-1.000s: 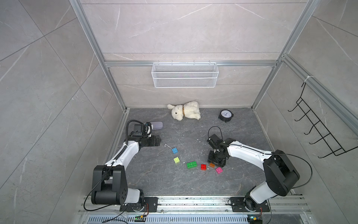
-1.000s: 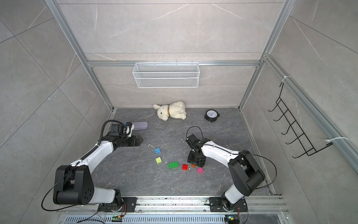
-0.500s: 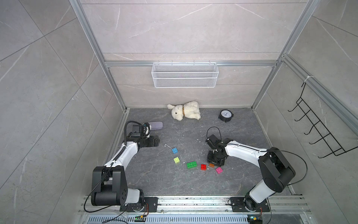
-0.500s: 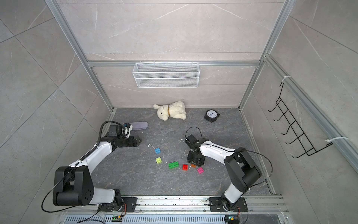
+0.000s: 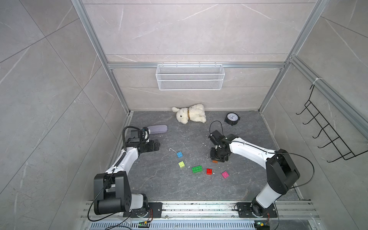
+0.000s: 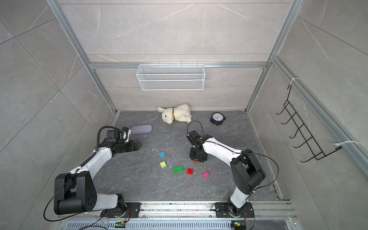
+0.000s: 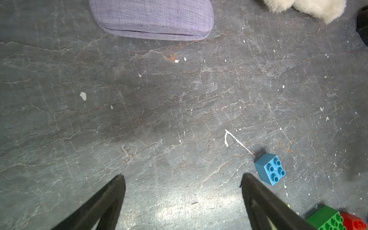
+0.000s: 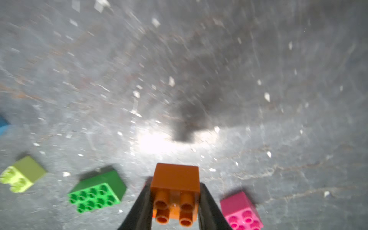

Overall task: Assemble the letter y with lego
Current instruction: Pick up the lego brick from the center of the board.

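Both top views are bright and sharp, bowed at 3 and 9 o'clock; the right wrist view is motion-blurred, with glare on the floor (image 8: 155,143).

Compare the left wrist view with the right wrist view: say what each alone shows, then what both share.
Left wrist only: purple case, part of the white plush rabbit, the open left gripper. Right wrist only: the right gripper shut on the orange brick, the pink brick beside it. Both: the long green brick, the dark floor, and the blue brick, just a blurred sliver in the right wrist view.
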Action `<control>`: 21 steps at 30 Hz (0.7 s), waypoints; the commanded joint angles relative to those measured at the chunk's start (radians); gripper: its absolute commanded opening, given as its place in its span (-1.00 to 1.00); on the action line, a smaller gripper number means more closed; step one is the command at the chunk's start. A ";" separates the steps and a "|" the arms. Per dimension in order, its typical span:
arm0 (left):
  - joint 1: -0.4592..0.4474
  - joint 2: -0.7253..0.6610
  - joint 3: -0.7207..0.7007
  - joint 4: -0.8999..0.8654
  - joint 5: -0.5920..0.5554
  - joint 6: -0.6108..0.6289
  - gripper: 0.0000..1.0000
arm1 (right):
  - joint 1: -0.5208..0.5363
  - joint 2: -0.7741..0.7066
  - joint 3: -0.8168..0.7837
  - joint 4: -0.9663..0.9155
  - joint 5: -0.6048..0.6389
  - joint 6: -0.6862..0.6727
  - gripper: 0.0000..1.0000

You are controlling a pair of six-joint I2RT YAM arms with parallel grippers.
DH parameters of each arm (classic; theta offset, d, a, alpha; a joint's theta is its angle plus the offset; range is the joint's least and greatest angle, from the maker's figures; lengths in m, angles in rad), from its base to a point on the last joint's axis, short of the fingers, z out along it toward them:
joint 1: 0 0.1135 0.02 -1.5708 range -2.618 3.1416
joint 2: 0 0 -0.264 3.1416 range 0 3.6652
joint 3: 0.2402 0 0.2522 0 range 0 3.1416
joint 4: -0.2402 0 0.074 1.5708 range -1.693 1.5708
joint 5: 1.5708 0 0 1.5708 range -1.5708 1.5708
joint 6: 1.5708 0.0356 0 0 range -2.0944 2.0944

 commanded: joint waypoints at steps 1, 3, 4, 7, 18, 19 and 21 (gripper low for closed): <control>0.013 -0.032 -0.004 0.024 0.039 -0.012 0.88 | 0.020 0.072 0.089 -0.064 0.018 -0.073 -0.31; 0.016 -0.035 -0.004 0.025 0.043 -0.014 0.88 | 0.027 0.107 0.139 -0.067 0.013 -0.081 -0.31; 0.019 -0.035 -0.005 0.026 0.045 -0.014 0.88 | 0.030 0.127 0.164 -0.070 0.009 -0.084 -0.31; 0.022 -0.041 -0.009 0.029 0.048 -0.014 0.88 | 0.037 0.181 0.223 -0.082 0.003 -0.088 -0.31; 0.026 -0.046 -0.017 0.031 0.059 -0.021 0.88 | 0.040 0.297 0.296 -0.078 0.001 -0.052 -0.27; 0.027 -0.047 -0.017 0.034 0.060 -0.021 0.88 | 0.040 0.302 0.297 -0.075 0.001 -0.048 -0.27; 0.027 -0.047 -0.019 0.035 0.058 -0.024 0.88 | 0.040 0.309 0.292 -0.073 0.002 -0.037 -0.26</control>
